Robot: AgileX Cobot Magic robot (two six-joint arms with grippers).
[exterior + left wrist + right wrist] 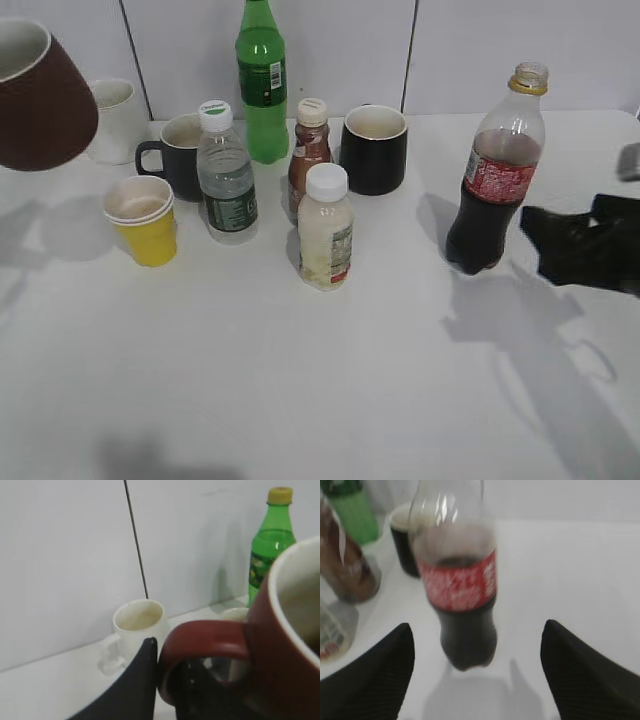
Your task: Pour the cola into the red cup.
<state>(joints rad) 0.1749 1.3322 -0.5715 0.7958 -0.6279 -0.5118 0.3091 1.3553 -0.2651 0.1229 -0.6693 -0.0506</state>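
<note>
Dark brown fills the lower part of the cola (pixel 497 180), which stands upright on the surface (pixel 330 380) at the right, long axis vertical, open neck with its yellow ring pointing straight up; my right claw (pixel 585 245) sits just to its right at about label-to-base height, apart from it, and it is plainly the nearer arm; in the right wrist view the cola (pixel 462 595) stands dead ahead between the two dark fingers (pixel 375 675), which are spread wide with room to spare on both sides, nothing touching; so I judge the coming move is a straight run forward until the body sits between the pads, then a close around the label or just below it; the red cup (pixel 40 95) is off the surface at the far left, tilted, mouth up and leftward; the left wrist view shows the red cup (pixel 290 645) close up with the left claw's finger (pixel 137 687) against its handle, so I take it as held there, well apart from the cola.
</note>
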